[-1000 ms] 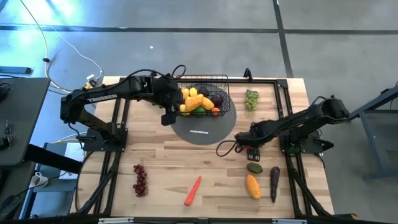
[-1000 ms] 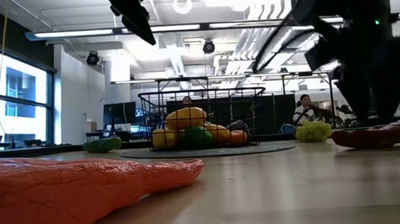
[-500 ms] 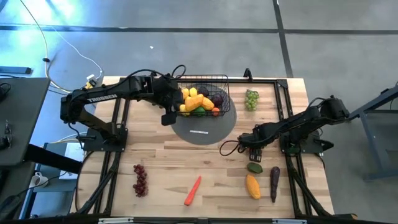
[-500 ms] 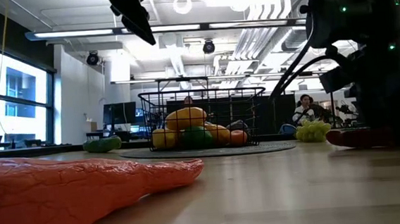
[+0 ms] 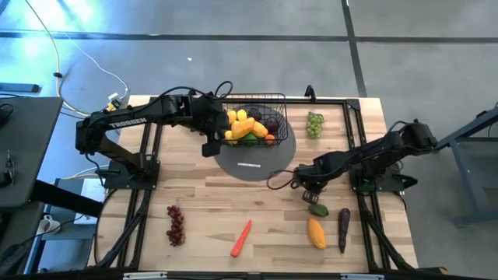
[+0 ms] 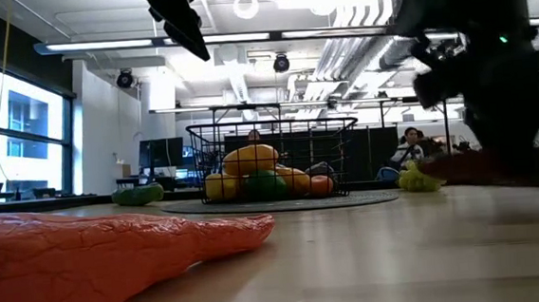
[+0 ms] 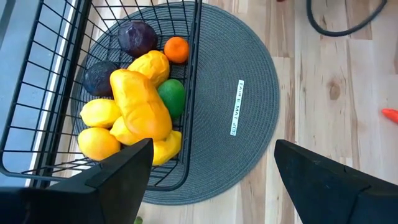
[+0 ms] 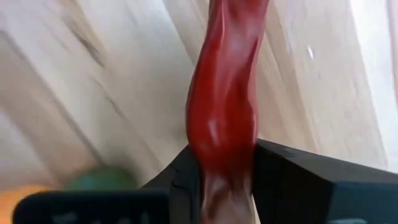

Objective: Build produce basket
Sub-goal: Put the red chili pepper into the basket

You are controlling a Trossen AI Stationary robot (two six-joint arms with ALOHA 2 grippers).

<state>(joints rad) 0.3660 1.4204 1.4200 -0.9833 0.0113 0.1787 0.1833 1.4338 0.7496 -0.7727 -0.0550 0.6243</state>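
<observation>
Clamped now where a moment ago its fingers were apart, the right gripper [image 8: 224, 168] grips the red chili [image 8: 225, 99] just above the table [image 5: 202, 210]. Beside it lie a green fruit [image 5: 318, 209], a mango [image 5: 315, 232] and an eggplant [image 5: 343, 229]. Well apart, the left gripper [image 7: 208, 168] hangs spread-fingered over the basket [image 5: 278, 101] on the grey mat [image 5: 249, 165].

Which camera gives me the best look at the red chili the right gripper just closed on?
The right wrist view: the red chili fills the frame, pinched in the right gripper. In the low view it is a blurred reddish shape under that arm. In the high view the gripper hides it. The left wrist view misses it.
</observation>
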